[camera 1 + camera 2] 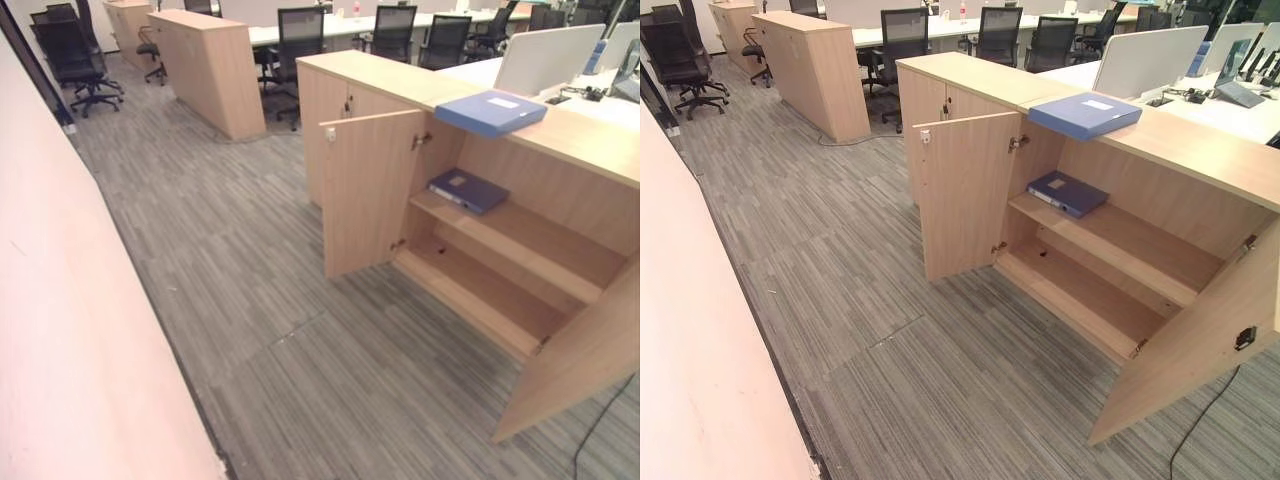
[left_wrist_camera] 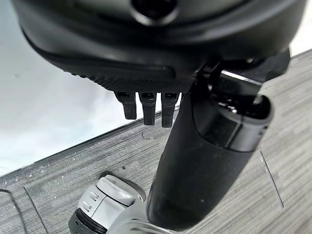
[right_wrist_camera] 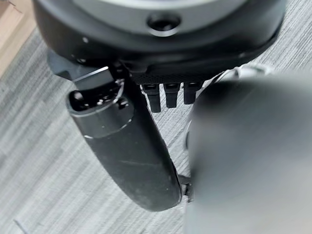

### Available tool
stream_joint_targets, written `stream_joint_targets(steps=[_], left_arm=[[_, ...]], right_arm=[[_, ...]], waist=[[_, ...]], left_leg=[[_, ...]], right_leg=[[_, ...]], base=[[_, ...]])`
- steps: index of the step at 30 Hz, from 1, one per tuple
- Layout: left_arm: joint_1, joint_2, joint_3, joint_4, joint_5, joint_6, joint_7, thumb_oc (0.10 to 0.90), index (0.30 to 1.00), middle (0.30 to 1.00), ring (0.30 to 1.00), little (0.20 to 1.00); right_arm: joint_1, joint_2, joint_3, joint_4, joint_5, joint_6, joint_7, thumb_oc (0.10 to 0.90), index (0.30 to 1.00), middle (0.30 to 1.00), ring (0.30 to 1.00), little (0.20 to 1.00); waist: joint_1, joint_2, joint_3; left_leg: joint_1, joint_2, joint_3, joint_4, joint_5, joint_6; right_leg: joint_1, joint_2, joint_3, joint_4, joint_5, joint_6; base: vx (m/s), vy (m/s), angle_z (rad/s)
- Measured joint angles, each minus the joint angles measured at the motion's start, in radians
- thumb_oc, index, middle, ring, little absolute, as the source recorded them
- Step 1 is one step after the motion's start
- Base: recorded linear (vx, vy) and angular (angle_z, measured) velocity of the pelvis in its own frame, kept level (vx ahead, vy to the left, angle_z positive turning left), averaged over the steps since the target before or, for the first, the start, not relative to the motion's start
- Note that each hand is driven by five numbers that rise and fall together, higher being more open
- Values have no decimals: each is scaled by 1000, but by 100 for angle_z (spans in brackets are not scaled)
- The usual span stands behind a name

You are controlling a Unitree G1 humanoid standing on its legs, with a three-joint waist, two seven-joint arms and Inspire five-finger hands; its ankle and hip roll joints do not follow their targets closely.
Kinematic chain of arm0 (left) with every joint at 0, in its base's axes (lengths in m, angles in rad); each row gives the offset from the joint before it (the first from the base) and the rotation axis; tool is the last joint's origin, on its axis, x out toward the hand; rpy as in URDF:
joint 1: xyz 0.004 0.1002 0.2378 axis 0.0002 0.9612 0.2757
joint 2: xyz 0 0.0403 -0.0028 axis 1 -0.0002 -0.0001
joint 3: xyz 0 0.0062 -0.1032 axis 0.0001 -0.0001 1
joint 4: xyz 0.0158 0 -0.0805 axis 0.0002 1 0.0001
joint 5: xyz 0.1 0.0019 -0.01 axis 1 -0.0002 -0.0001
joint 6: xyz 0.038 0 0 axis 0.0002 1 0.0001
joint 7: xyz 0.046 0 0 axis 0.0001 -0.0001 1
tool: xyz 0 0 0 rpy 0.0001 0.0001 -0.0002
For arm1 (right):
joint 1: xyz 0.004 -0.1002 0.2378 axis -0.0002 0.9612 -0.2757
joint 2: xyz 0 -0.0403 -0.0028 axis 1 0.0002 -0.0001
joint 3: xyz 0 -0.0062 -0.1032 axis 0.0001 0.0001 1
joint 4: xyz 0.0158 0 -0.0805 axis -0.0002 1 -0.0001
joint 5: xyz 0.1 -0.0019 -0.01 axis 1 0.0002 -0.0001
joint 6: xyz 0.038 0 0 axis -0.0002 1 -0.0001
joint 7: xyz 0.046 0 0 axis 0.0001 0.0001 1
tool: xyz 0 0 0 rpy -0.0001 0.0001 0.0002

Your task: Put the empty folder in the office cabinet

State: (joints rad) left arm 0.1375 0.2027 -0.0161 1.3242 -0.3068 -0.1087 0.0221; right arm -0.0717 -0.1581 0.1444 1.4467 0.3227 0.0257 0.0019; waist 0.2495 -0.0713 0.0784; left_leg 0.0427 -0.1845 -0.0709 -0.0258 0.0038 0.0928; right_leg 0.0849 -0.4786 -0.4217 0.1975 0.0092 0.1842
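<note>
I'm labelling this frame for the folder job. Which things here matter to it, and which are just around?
Part of the job:
light blue folder lying on the cabinet top
office cabinet, both doors open
its upper shelf, holding a dark blue folder
left hand and right hand, both holding nothing

Just around:
office chairs
monitor
second cabinet

Two blue folders, one open cabinet, two doors, two shelves

One light blue folder [image 1: 1084,113] lies on the cabinet [image 1: 1160,135] top; one darker blue folder [image 1: 1068,193] lies on the upper of two shelves [image 1: 1120,240] inside. Two cabinet doors stand open, the left door [image 1: 958,195] and the right door [image 1: 1195,340]. Behind, at least five black office chairs [image 1: 902,40] stand by the desks, and two hands hang over the floor: left hand [image 2: 146,83], right hand [image 3: 165,73].
</note>
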Motion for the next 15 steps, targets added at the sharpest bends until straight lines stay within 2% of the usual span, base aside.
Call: stream_joint_targets(steps=[2, 3, 4, 5, 6, 8, 9, 10, 11, 13, 15], left_arm=[[20, 10, -1, 3, 2, -1, 2, 800, 900, 900, 900, 900], [23, 11, -1, 3, 4, -1, 4, 800, 900, 900, 900, 900], [21, 8, -1, 6, 5, 2, 9, 800, 900, 900, 900, 900], [23, 9, 1, 12, 5, 2, 10, 800, 900, 900, 900, 900], [22, 12, 3, 12, 4, 2, 11, 800, 900, 900, 900, 900], [18, 10, 4, 15, 4, 6, 12, 800, 900, 900, 900, 900], [9, 8, 7, 28, 2, 10, 13, 800, 900, 900, 900, 900], [5, 6, 18, 38, -1, 10, 12, 800, 900, 900, 900, 900], [3, 8, 30, 40, -2, 15, 14, 800, 900, 900, 900, 900], [7, 24, 51, 39, -2, 15, 17, 800, 900, 900, 900, 900], [9, 29, 52, 36, -2, 13, 17, 800, 900, 900, 900, 900]], right_arm=[[1, 1, 6, -10, 0, -1, 3, 800, 900, 900, 900, 900], [1, -1, 9, -24, 0, -1, 6, 800, 900, 900, 900, 900], [-9, -2, 18, -30, -3, -5, 2, 800, 900, 900, 900, 900], [-20, -5, 24, -30, -5, -10, 2, 800, 900, 900, 900, 900], [-32, -11, 34, -32, -5, -15, 2, 800, 900, 900, 900, 900], [-55, -23, 39, -43, -4, -17, 2, 800, 900, 900, 900, 900], [-65, -36, 41, -79, -3, -22, 1, 800, 900, 900, 900, 900], [-76, -36, 39, -92, 7, -31, 0, 800, 900, 900, 900, 900], [-77, -39, 39, -117, 18, -32, 0, 800, 900, 900, 900, 900], [-74, -22, 33, -137, 51, -46, 1, 800, 900, 900, 900, 900], [-51, -6, 7, -121, 76, -41, 1, 800, 900, 900, 900, 900]], waist=[[0, -8, 4], [1, -8, 6], [-8, 8, 14], [-14, 23, 23], [-25, 34, 31], [-37, 60, 48], [-54, 81, 69], [-71, 81, 82], [-77, 78, 93], [-95, 29, 117], [-85, 1, 117]], left_leg=[[32, 9, 2, -26, 1, 8], [46, 14, -4, -40, 3, 27], [59, 39, -11, -55, 8, 44], [64, 60, -16, -54, 11, 37], [65, 76, -20, -52, -2, 55], [70, 105, -18, -47, -11, 56], [84, 126, -19, -43, -24, 56], [95, 126, -21, -35, -33, 54], [102, 127, -20, -29, -49, 49], [146, 91, -53, -28, -76, 32], [188, 69, -94, -45, -95, 14]], right_leg=[[-26, -6, -12, 61, 8, 1], [-44, 0, -17, 95, 9, 2], [-79, 10, -11, 134, -27, -11], [-90, 42, 5, 100, -40, -17], [-129, 69, 10, 89, -41, -7], [-205, 121, 32, 71, -35, -9], [-275, 183, 29, 57, -3, -4], [-309, 209, 22, 50, 21, -4], [-336, 228, 16, 57, 35, 2], [-371, 248, -14, 20, 75, -22], [-342, 247, -16, -12, 62, -44]], base=[[22, -8, -15], [47, -14, -13], [54, -13, -2], [66, -7, 4], [81, -12, -3], [150, -29, -6], [156, -39, 10], [184, -67, 9], [137, -66, 21], [189, -139, 50], [195, -114, 62]])
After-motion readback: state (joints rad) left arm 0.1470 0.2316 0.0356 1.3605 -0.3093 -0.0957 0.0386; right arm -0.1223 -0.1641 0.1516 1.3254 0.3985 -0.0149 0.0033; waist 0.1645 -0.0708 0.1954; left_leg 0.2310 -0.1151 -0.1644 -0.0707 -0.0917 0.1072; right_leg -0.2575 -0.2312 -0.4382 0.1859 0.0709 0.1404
